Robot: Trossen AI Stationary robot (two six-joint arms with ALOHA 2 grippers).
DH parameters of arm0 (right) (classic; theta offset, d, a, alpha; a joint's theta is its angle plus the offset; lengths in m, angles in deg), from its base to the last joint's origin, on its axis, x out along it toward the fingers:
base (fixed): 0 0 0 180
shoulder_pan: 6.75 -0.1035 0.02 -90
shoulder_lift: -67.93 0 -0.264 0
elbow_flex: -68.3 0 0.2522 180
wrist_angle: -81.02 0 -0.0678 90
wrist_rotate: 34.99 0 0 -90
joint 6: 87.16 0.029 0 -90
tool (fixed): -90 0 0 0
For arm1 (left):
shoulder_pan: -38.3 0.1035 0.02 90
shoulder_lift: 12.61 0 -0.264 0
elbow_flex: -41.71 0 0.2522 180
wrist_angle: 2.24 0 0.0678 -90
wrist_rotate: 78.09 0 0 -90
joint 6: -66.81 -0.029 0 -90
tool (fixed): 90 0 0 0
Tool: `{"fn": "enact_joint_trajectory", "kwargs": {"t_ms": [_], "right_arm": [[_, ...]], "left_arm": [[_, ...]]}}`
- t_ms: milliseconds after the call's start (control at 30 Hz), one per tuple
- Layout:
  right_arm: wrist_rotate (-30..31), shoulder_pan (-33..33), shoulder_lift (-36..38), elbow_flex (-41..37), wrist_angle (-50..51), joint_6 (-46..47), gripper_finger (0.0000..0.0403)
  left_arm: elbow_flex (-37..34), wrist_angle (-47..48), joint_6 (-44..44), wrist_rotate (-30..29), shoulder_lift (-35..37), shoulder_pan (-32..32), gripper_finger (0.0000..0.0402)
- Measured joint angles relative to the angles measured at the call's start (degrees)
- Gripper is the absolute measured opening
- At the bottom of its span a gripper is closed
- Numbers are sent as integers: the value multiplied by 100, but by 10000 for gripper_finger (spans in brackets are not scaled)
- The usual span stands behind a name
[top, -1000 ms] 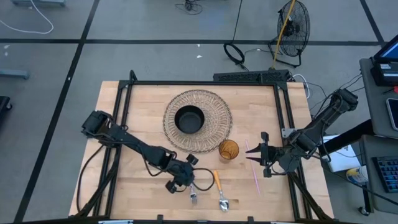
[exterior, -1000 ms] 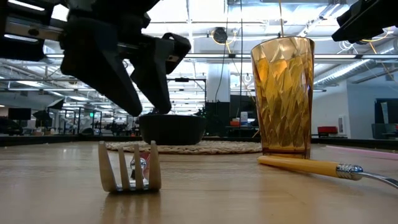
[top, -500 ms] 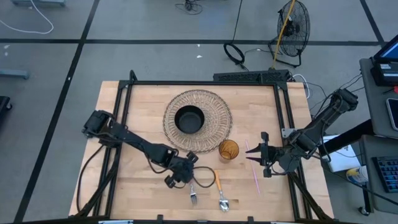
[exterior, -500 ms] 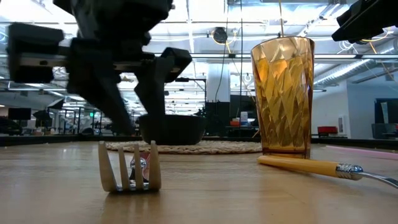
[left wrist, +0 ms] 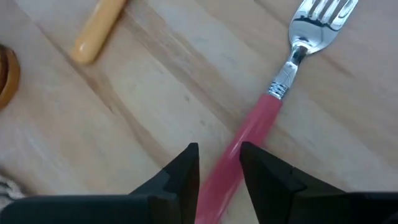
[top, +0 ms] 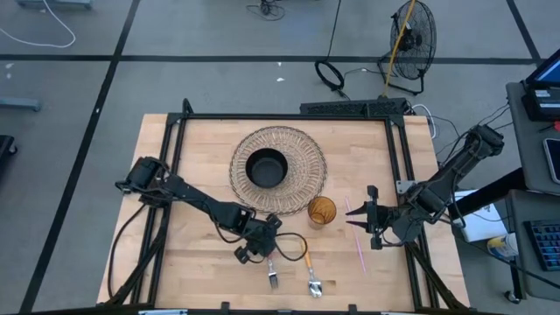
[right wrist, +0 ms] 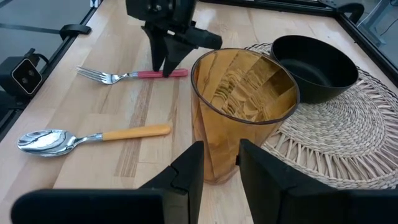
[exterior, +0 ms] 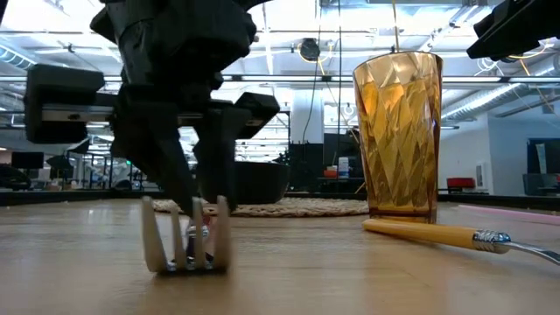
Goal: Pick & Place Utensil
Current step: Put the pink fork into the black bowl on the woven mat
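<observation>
Left claw (left wrist: 217, 168) is straddling the fork (left wrist: 273, 93) handle, jaws partly open, not gripping. Closing off-centre risks the fork skidding along the desk (top: 192, 262). Right claw (right wrist: 217, 168) is waiting open, empty.

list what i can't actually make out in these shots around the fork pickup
- Left wrist view: whether the left gripper pinches the fork or only straddles its red handle; the handle's end runs off the picture's edge.
- Low view: the fork handle, hidden behind its own tines and the gripper.
- High view: the fork is too small to judge contact.
- Right wrist view: the right gripper blocks the glass's base.
</observation>
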Motion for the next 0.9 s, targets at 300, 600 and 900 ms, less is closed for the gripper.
{"fn": "enact_joint_trajectory", "kwargs": {"t_ms": [300, 600, 900], "right_arm": [[0, 0, -2, 0, 4, 2, 89], [0, 0, 0, 0, 4, 2, 89], [0, 0, 0, 0, 4, 2, 89]], "left_arm": [[-9, 44, -12, 109, 7, 2, 165], [-34, 171, 43, 557, 187, 4, 141], [-31, 203, 112, 872, 187, 4, 113]]}}
